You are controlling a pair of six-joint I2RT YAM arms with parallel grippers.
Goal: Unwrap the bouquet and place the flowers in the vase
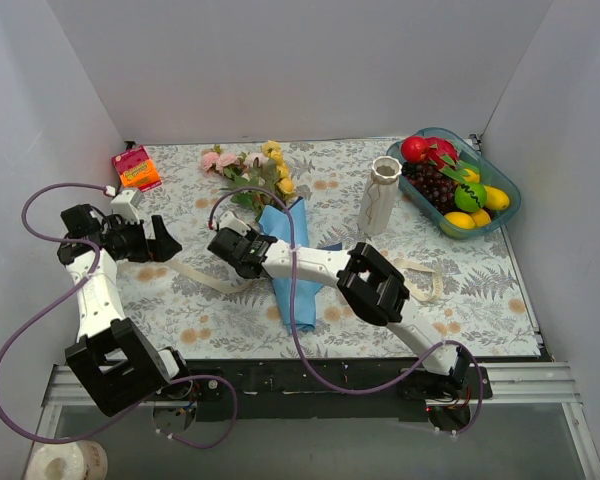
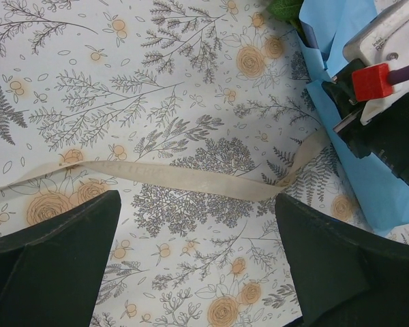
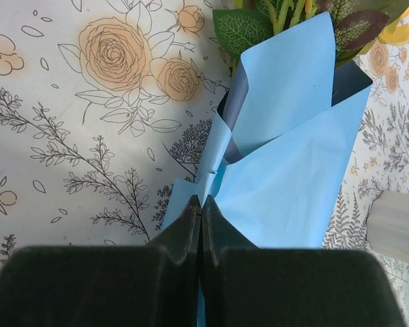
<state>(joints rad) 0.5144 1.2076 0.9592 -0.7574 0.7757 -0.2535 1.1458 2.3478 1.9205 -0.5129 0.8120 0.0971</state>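
Bouquet [image 1: 265,185] lies on bench [image 1: 180,320] just ahead of right jaws, clenched on its blue paper [image 3: 293,170], likely light and floppy; pinch paper, not fragile flowers [image 1: 242,165]. Left jaws released above ribbon [image 2: 191,180].

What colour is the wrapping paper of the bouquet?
The paper is light blue, clearest in the right wrist view.

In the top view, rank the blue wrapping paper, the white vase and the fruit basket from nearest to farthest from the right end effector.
1. Blue wrapping paper: mid-table, pinched by the right end effector.
2. White vase: upright, off to the right.
3. Fruit basket: far right corner.
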